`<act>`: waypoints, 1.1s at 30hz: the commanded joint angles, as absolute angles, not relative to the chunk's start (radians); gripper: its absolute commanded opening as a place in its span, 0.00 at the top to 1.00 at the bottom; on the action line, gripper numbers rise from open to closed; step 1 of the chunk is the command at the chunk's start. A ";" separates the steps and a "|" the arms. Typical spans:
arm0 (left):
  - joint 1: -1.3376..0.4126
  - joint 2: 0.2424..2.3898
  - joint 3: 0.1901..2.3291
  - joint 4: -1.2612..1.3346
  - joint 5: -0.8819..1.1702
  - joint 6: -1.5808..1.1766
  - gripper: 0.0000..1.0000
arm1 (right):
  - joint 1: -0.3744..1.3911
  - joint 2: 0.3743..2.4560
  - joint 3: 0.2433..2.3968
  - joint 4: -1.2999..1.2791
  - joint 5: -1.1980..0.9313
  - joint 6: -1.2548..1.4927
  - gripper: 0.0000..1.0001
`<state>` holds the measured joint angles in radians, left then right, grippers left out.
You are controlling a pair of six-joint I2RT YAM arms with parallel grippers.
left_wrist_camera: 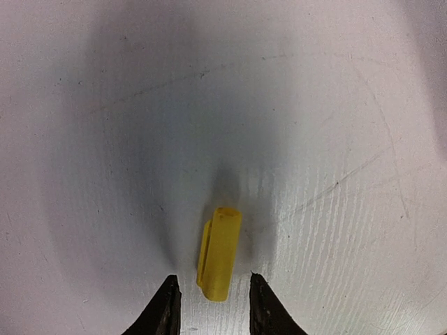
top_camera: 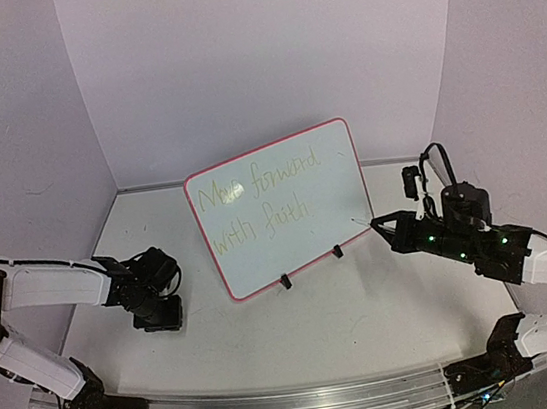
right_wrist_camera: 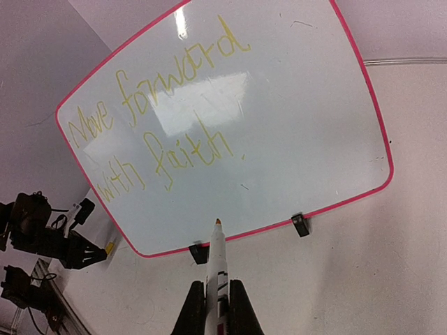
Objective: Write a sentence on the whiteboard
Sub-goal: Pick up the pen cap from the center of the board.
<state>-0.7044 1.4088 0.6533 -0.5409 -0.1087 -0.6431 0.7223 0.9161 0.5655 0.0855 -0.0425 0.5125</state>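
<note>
The whiteboard [top_camera: 340, 211] stands on the middle of the counter [top_camera: 367, 303] bearing the sentence [right_wrist_camera: 160, 112], the right tool [right_wrist_camera: 216, 300] clamped on a marker [right_wrist_camera: 216, 258], the left tool [left_wrist_camera: 211, 286] part-open around a yellow cap [left_wrist_camera: 219, 252].

The whiteboard [right_wrist_camera: 300, 118] bears one handwritten sentence [right_wrist_camera: 188, 150] in yellow-green cursive: upper line "Move forward", lower line "with faith". Small red and black print on the marker [right_wrist_camera: 216, 269] barrel is too blurred to read.

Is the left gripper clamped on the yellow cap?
No: the left gripper straddles the yellow cap, with a gap visible between the cap and each finger.
</note>
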 commanded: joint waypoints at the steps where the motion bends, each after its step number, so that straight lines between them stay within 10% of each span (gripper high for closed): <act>1: -0.707 1.414 0.687 -0.529 -0.119 -0.639 0.68 | 0.719 0.917 0.562 0.102 -0.034 0.523 1.00; 33: -0.719 1.343 0.676 -0.536 -0.156 -0.679 1.00 | 0.718 0.848 0.561 0.067 -0.095 0.525 1.00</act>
<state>-0.7147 1.4365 0.6728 -0.5240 -0.1328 -0.6519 0.7223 0.8704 0.5362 0.0872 -0.0735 0.5336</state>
